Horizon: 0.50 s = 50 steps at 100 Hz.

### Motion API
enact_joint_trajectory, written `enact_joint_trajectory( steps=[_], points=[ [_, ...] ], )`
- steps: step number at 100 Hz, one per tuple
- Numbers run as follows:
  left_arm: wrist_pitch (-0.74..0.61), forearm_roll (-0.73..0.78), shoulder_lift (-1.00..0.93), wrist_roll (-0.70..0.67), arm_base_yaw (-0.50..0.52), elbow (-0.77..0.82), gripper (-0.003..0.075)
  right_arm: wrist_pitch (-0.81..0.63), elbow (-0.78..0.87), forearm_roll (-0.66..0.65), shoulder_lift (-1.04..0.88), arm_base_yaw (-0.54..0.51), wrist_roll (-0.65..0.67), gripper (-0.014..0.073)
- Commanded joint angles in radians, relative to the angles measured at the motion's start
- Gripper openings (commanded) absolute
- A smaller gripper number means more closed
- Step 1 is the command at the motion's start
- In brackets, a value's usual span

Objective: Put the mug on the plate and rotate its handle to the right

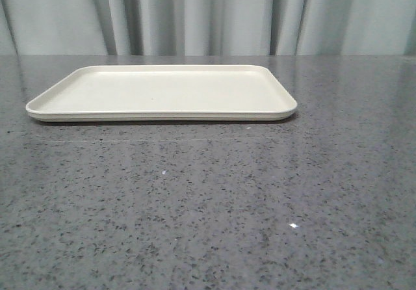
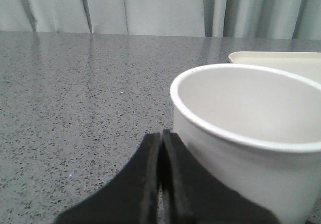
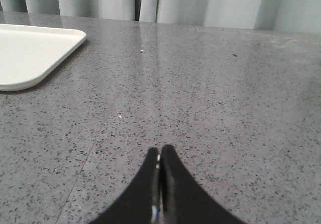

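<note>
The cream plate (image 1: 162, 93) lies flat on the grey table in the front view, with nothing on it; neither the mug nor either gripper shows there. In the left wrist view the white mug (image 2: 251, 138) stands upright and close, its mouth open toward me, beside my left gripper (image 2: 161, 136), which is shut with nothing between its fingers. The mug's handle is hidden. A corner of the plate (image 2: 281, 58) shows beyond the mug. My right gripper (image 3: 160, 153) is shut and empty over bare table, with the plate's corner (image 3: 35, 53) some way off.
A speckled grey stone tabletop (image 1: 208, 205) spreads all around the plate. Pale pleated curtains (image 1: 208, 13) hang behind the table's far edge.
</note>
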Motion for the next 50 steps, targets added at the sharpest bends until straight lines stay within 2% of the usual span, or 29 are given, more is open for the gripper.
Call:
enact_joint_trajectory(
  steps=[1,21,34,41,50],
  points=[
    [-0.09,0.0,-0.029,-0.006,0.001,0.011,-0.002,-0.09,0.001,-0.004,-0.019,-0.007,-0.002,-0.0064],
    [-0.135,0.0,-0.029,-0.006,0.001,0.008,-0.002,-0.109,0.001,-0.004,-0.019,-0.007,-0.002,-0.0064],
    [-0.172,-0.006,-0.029,-0.006,0.001,-0.037,-0.002,-0.224,0.0,-0.004,-0.019,-0.007,-0.002,-0.0064],
    [-0.141,-0.027,-0.029,-0.006,0.001,-0.089,-0.002,-0.285,-0.009,-0.004,-0.019,-0.007,-0.002,-0.0064],
    [-0.016,-0.054,-0.027,-0.006,0.001,-0.177,-0.002,-0.254,-0.06,-0.004,-0.019,-0.007,-0.002,-0.0064]
  ],
)
